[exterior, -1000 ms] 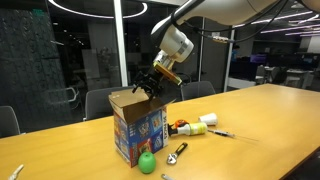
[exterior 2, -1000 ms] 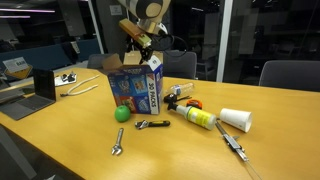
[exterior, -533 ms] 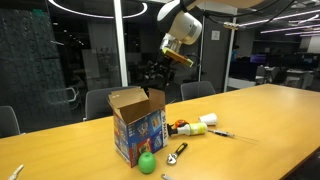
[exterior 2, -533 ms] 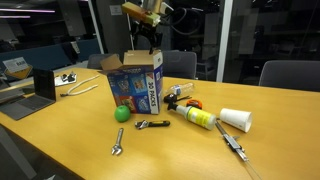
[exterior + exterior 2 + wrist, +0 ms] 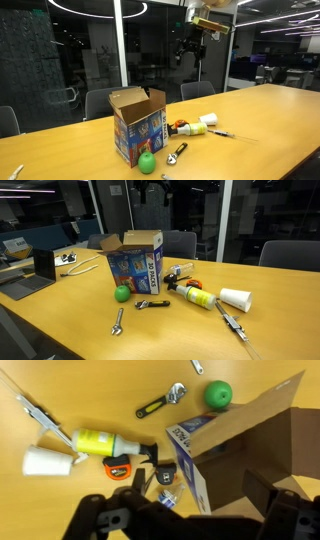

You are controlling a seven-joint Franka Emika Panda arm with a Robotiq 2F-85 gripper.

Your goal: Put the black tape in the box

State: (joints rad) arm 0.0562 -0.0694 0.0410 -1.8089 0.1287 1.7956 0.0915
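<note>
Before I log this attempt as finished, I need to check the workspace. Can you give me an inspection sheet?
Surface: wooden table, no spills seen.
Job's things: box upright, top flaps open; black tape on the table near the box.
Clutter: green ball, wrench, yellow bottle and white cup on the table near the box.
Pincer: pincer open, empty, high above the table.
Cables: white cable by a laptop.
Surroundings: office chairs, glass walls.
</note>
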